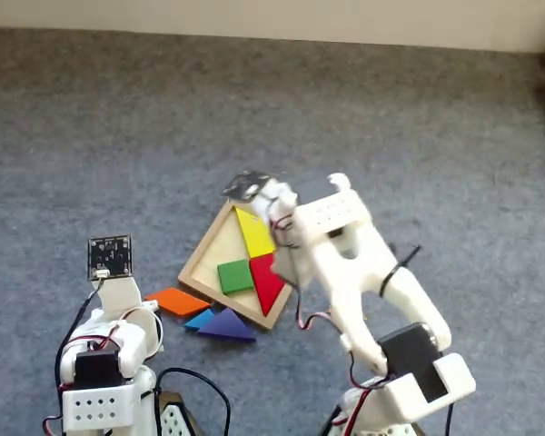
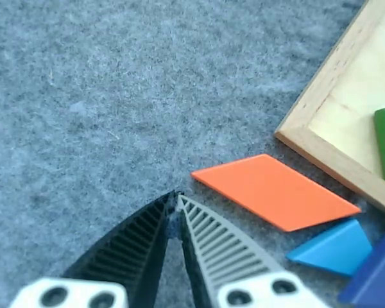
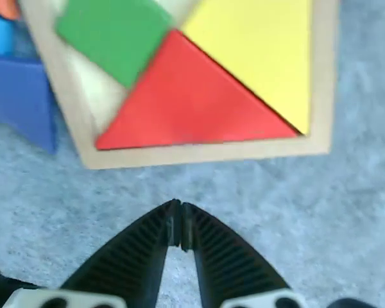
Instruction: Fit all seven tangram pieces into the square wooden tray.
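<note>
1. Tray. The square wooden tray (image 1: 200, 238) lay on the grey felt (image 1: 391, 118) between your two arms, turned corner-on in the high view. Three pieces sat inside it: the yellow triangle (image 1: 252, 232), the red triangle (image 1: 266, 282) and the green square (image 1: 234, 276). The red triangle's long side ran along the rim nearest your right arm. One of its short sides met the yellow triangle, and the green square touched it near its apex.

2. Loose pieces. Three pieces lay on the felt outside the tray, on your left arm's side. The orange parallelogram (image 1: 177, 301) lay just beside the rim. The light blue triangle (image 1: 200, 319) lay just beside the parallelogram, and the purple triangle (image 1: 225, 325) lay against the blue one (whether these last two actually touched could not be confirmed).

3. Left gripper (image 2: 176, 200). Its jaws were closed tip to tip and gripped nothing. It hung over bare felt, near the pointed corner of the orange parallelogram but apart from it.

4. Right gripper (image 3: 178, 206). Its jaws were likewise pressed together and empty. It hung over the felt just outside the tray rim, facing the red triangle.
</note>
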You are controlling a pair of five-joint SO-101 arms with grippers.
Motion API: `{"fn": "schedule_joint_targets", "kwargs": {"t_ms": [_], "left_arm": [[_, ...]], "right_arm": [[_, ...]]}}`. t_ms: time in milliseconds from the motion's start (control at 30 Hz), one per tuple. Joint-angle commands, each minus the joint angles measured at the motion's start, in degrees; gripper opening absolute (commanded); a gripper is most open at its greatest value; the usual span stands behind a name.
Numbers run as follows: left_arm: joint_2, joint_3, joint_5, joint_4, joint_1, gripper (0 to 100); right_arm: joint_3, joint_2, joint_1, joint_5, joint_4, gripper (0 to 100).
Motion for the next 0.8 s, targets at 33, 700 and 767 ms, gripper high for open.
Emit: {"fn": "schedule_joint_targets", "kwargs": {"t_ms": [33, 700, 767], "left_arm": [[-3.03, 1.10, -0.53, 0.26, 0.57, 1], [-3.03, 1.10, -0.53, 0.26, 0.57, 1], [-3.03, 1.10, -0.53, 0.26, 0.57, 1]], "right_arm": [[-4.09, -3.12, -3.65, -0.53, -0.75, 0.5], [22.64, -27.82, 10.07, 8.88, -6.64, 21.8], [26.42, -27.38, 11.38, 12.22, -8.31, 22.4]]}}
